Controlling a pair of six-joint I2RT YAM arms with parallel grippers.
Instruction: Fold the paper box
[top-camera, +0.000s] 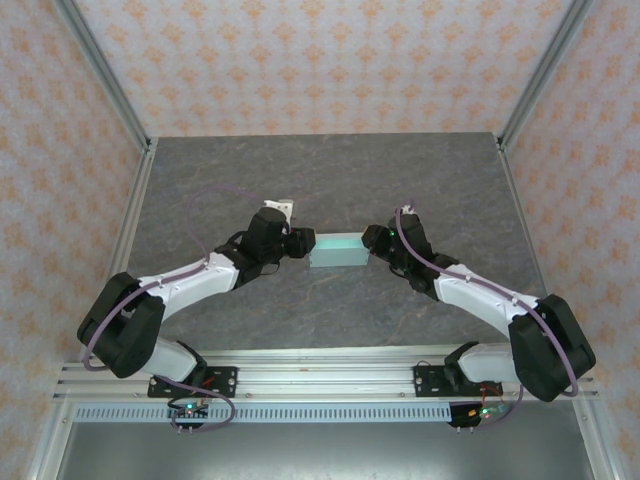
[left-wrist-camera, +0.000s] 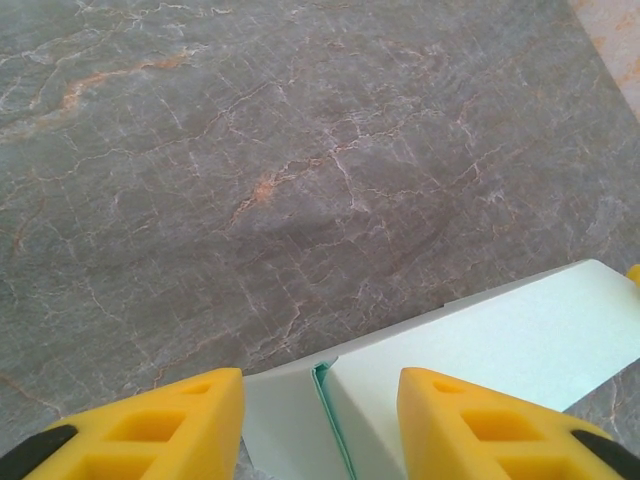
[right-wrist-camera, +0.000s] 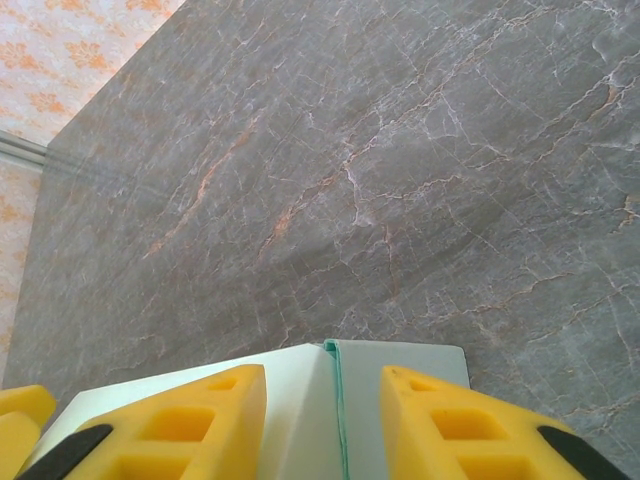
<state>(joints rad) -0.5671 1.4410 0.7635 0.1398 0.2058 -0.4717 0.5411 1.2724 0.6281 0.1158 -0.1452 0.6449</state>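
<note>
**Press both ends evenly, without crushing the card**

The paper box (top-camera: 337, 250) lies at the centre of the top view on the grey marbled table (top-camera: 330, 175). The left gripper (top-camera: 303, 243) is at its left end and the right gripper (top-camera: 373, 243) at its right end. In both wrist views the yellow fingers (left-wrist-camera: 190, 420) stand apart over an end of the box; I cannot tell whether they touch the card.

The step looks like closing or squaring the ends. Both sides should push gently and together, or the thin card may buckle or slide.

The box is pale mint, oblong and already formed. A darker teal seam (right-wrist-camera: 333, 400) runs where two panels meet.
</note>
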